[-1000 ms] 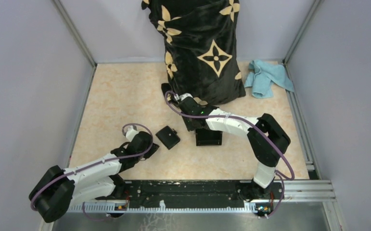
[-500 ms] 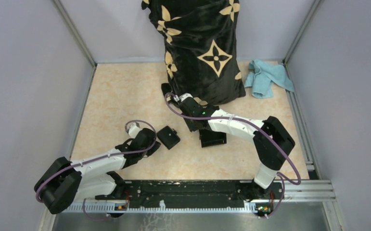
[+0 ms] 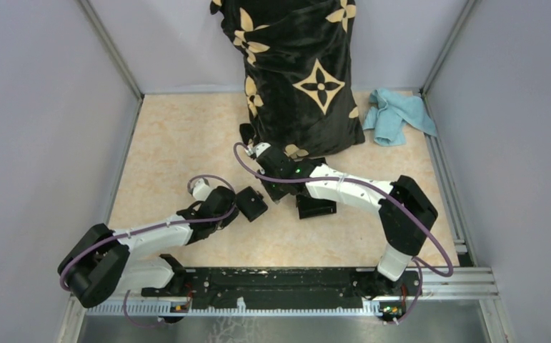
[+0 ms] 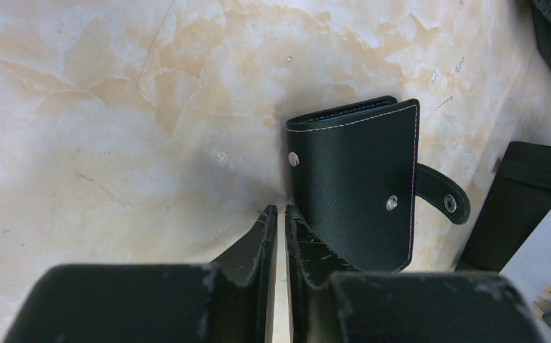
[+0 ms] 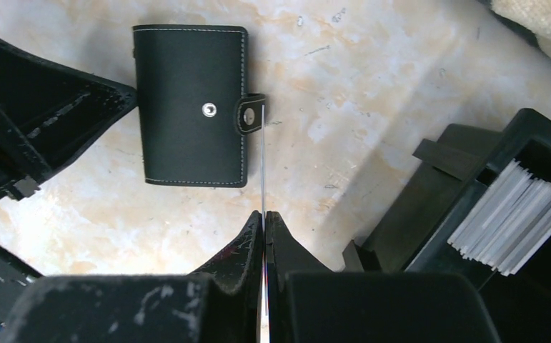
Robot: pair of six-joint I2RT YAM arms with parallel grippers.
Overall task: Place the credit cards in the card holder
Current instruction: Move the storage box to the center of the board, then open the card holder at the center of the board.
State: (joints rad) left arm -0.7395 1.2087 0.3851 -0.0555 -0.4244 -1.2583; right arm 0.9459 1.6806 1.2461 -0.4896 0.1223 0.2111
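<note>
Left gripper (image 4: 277,214): fingers were drawn together with only a thin slit, nothing between them; one finger touched the near long edge of the card holder (image 4: 358,193).
Right gripper (image 5: 264,218): was clamped on one credit card (image 5: 264,157), seen edge-on as a thin pale line; its far end stood just beside the strap tab (image 5: 252,114).
Card holder: lay folded and flat on the table (image 3: 179,143), at two o'clock of the left gripper and eight o'clock of the right one in the top view; the tab was not snapped on its stud.
Black box (image 5: 437,229): lay at four o'clock of the right gripper, pale cards (image 5: 508,207) standing in its slots.
Behind: patterned dark bag (image 3: 301,71) at twelve o'clock, blue cloth (image 3: 399,116) at one o'clock.
</note>
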